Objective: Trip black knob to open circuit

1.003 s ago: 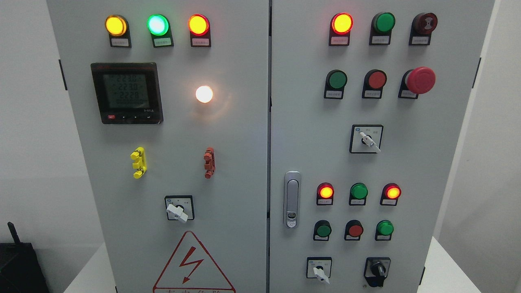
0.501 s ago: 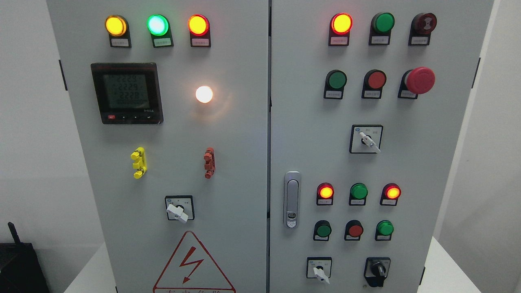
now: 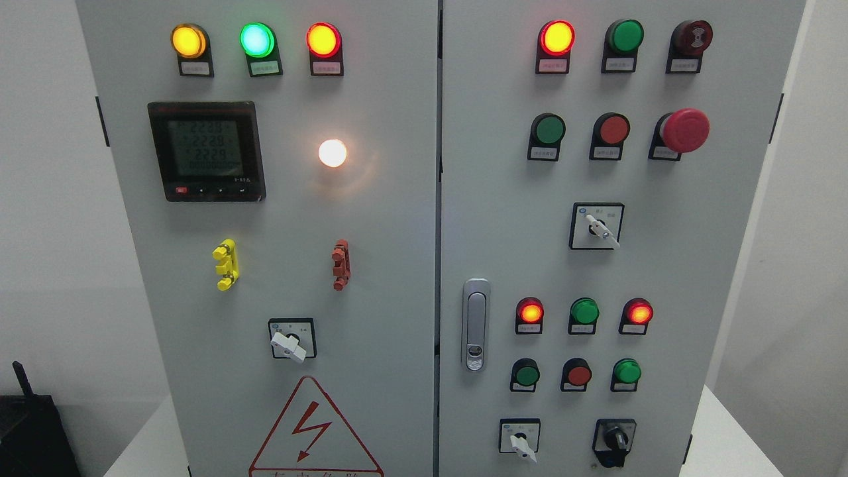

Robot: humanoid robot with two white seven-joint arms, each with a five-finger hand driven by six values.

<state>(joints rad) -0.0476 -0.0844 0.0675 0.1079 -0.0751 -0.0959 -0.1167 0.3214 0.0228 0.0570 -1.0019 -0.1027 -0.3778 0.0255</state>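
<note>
The black knob [image 3: 615, 441] sits on a black plate at the lower right of the grey control cabinet [image 3: 397, 265], on its right door. Its handle points down, slightly to the left. A white selector switch [image 3: 521, 442] sits to its left. Neither of my hands is in view.
The right door carries lit red lamps [image 3: 556, 37], green and red push buttons, a red mushroom stop button [image 3: 685, 130], a white selector [image 3: 600, 229] and a metal door latch [image 3: 475, 324]. The left door has a meter [image 3: 207, 151], lamps and a white selector [image 3: 289, 344]. A black object [image 3: 30, 430] stands at lower left.
Only the digits on the meter's display have changed. Nothing else has moved.
</note>
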